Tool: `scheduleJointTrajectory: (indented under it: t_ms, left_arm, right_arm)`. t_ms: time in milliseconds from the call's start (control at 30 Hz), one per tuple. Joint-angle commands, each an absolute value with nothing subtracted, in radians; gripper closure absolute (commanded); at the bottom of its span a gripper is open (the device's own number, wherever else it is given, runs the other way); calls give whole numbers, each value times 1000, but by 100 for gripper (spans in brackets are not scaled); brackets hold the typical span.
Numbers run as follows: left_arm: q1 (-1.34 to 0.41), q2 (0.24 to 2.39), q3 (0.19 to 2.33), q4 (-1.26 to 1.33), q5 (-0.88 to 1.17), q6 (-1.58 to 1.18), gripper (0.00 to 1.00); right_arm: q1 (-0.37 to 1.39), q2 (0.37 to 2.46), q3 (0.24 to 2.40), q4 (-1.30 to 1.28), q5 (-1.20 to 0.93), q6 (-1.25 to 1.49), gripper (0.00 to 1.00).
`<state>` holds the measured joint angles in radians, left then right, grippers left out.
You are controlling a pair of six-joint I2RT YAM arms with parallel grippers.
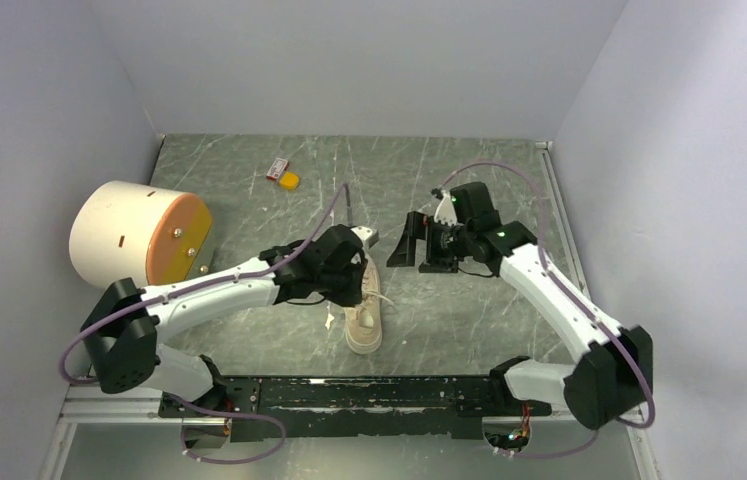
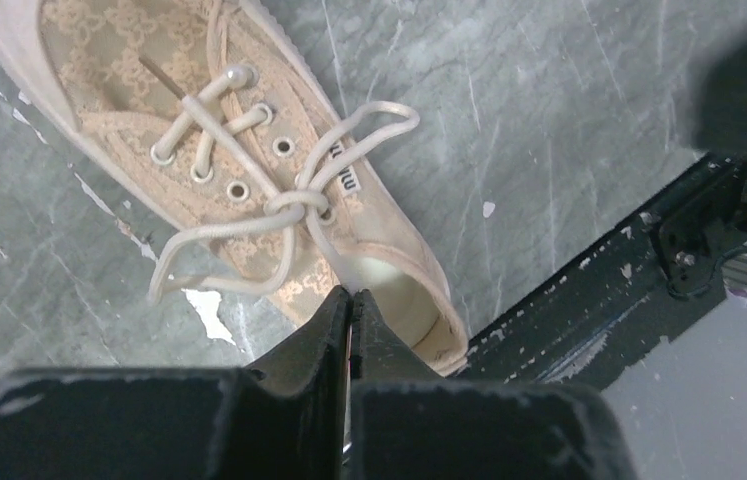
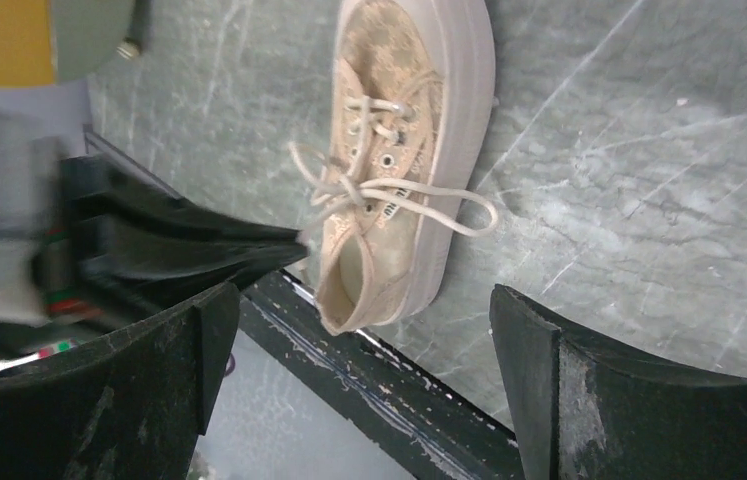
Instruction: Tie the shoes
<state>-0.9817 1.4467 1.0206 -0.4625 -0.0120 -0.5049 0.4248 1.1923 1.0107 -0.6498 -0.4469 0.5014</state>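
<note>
The shoe (image 1: 364, 322) is a small cream sneaker lying on the green marbled table near the front rail. Its thin white laces (image 2: 294, 203) are crossed in a knot over the tongue, with a loop trailing off each side. My left gripper (image 2: 350, 293) is shut with a lace end between its fingers, and its tip hovers over the shoe's heel opening. It covers the shoe's upper part in the top view (image 1: 352, 272). My right gripper (image 1: 401, 243) stands open, apart from the shoe on its far right. The right wrist view shows shoe (image 3: 389, 160) and laces (image 3: 354, 190) between wide fingers (image 3: 529, 340).
A large cream-and-orange cylinder (image 1: 139, 235) lies on its side at the left. A small red and orange item (image 1: 283, 175) sits near the back. The black base rail (image 1: 389, 392) runs right behind the shoe's heel. Pale walls enclose three sides.
</note>
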Motion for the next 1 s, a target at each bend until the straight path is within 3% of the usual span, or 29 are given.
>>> scheduleJointTrajectory:
  t_ms: [0, 433, 500, 600, 967]
  left_arm:
    - [-938, 1369, 954, -479, 126, -517, 95]
    - [-835, 1187, 735, -489, 212, -567, 95]
    - [-816, 1164, 710, -507, 212, -574, 95]
    - [-784, 1129, 672, -530, 209, -592, 95]
    - [-736, 1120, 590, -446, 269, -617, 95]
  right_arm:
    - [419, 1280, 963, -560, -542, 532, 0]
    - [418, 1553, 939, -418, -682, 507, 1]
    - [418, 1572, 937, -403, -694, 489, 3]
    - [415, 1582, 906, -332, -755, 457, 15]
    - [412, 1574, 744, -86, -927, 517, 21]
